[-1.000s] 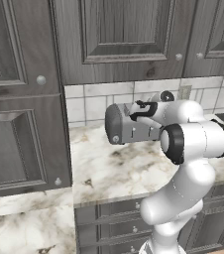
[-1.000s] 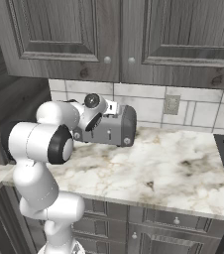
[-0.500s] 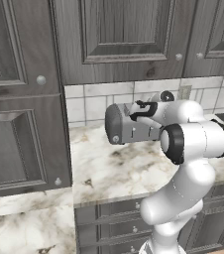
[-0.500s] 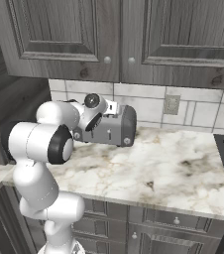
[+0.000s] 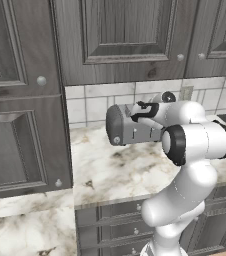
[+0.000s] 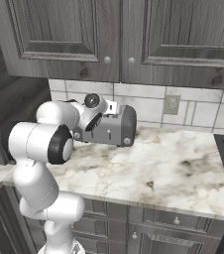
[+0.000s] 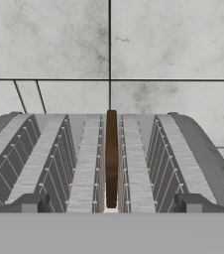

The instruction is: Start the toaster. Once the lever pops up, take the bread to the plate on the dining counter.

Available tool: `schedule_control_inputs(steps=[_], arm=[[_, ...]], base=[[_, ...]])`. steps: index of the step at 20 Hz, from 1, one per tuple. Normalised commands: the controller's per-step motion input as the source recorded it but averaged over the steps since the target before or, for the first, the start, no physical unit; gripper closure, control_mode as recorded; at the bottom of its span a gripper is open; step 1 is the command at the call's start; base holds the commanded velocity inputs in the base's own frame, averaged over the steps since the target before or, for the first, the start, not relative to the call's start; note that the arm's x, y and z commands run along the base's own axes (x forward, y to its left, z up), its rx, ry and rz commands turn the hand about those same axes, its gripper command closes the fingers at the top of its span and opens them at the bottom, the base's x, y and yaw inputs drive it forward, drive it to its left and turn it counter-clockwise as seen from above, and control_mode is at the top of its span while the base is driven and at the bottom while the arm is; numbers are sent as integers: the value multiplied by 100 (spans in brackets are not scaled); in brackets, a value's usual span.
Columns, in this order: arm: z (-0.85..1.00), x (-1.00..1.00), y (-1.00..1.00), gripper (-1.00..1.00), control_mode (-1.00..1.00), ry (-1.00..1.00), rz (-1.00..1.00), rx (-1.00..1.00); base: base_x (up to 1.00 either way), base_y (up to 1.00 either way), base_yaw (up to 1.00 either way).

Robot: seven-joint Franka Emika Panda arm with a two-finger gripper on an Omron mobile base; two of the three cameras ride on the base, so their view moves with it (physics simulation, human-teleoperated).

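Hiding part of the toaster (image 5: 127, 127), the arm holds wide-open jaws over the bread (image 7: 111, 158) edge-on in its third slot from the left, at the tabletop's (image 6: 183, 168) rear edge.

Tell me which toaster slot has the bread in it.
The third slot from the left of the toaster: the brown bread stands on edge there, centred between the open hand's fingertips. The wire-lined slots on either side of it hold nothing.

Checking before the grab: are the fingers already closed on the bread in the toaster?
No: in the hand view the fingers stand wide apart, each well to one side of the bread upright in the toaster slot.
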Motion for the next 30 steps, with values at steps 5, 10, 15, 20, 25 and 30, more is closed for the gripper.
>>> schedule_control_inputs(steps=[5,10,15,20,25,30], arm=[[0,0,0,-100,-100,0,0,0],[0,0,0,-100,-100,0,0,0],[0,0,0,-100,-100,0,0,0],[0,0,0,-100,-100,0,0,0],[0,0,0,-100,-100,0,0,0],[0,0,0,-100,-100,0,0,0]], base=[[0,0,0],[0,0,0],[0,0,0],[0,0,0],[0,0,0],[0,0,0]])
